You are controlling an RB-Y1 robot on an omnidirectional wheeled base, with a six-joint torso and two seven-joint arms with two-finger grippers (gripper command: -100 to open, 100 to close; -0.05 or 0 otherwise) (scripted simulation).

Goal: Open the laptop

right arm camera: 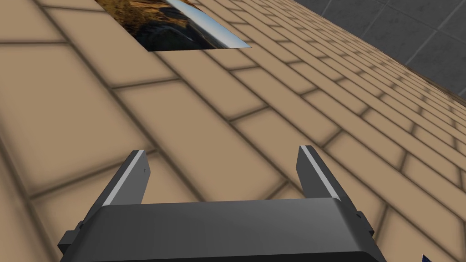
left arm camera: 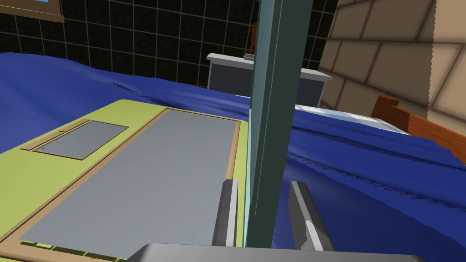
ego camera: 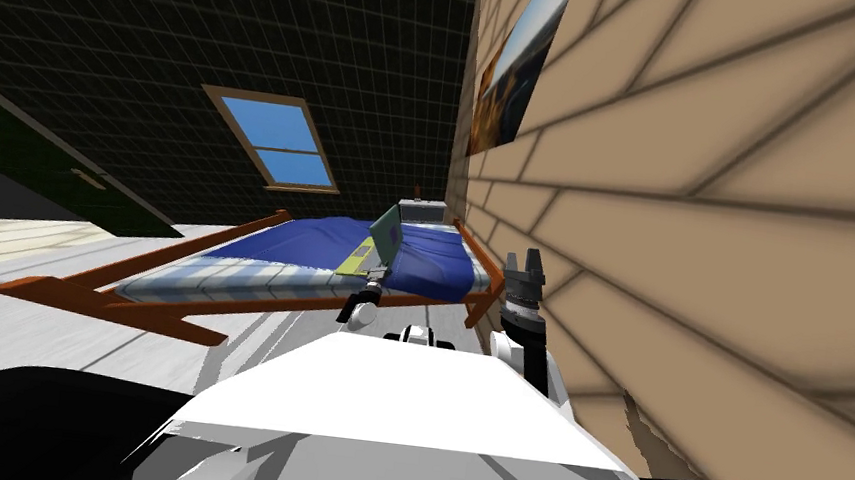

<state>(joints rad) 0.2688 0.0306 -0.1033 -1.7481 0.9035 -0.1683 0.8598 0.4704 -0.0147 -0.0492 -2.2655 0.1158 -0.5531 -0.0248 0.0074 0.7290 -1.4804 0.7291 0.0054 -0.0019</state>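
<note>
The laptop (ego camera: 377,241) lies on the blue bed cover, its dark teal lid (left arm camera: 273,91) raised to about upright. Its yellow-green base (left arm camera: 41,168) carries a grey keyboard panel (left arm camera: 150,177) and a small grey trackpad (left arm camera: 82,140). My left gripper (left arm camera: 263,183) has the lid's edge between its two fingers (left arm camera: 227,204), one on each side, but is not shut on it. In the head view that gripper (ego camera: 376,273) sits at the bed's near side below the lid. My right gripper (ego camera: 525,263) is lifted beside the brick wall, open and empty (right arm camera: 223,166).
The bed (ego camera: 210,273) has an orange-brown wooden frame and a blue cover (left arm camera: 377,182). A grey nightstand (left arm camera: 227,73) stands behind the bed's head. The tan brick wall (ego camera: 718,235) runs close along my right, with a picture (ego camera: 522,52) on it.
</note>
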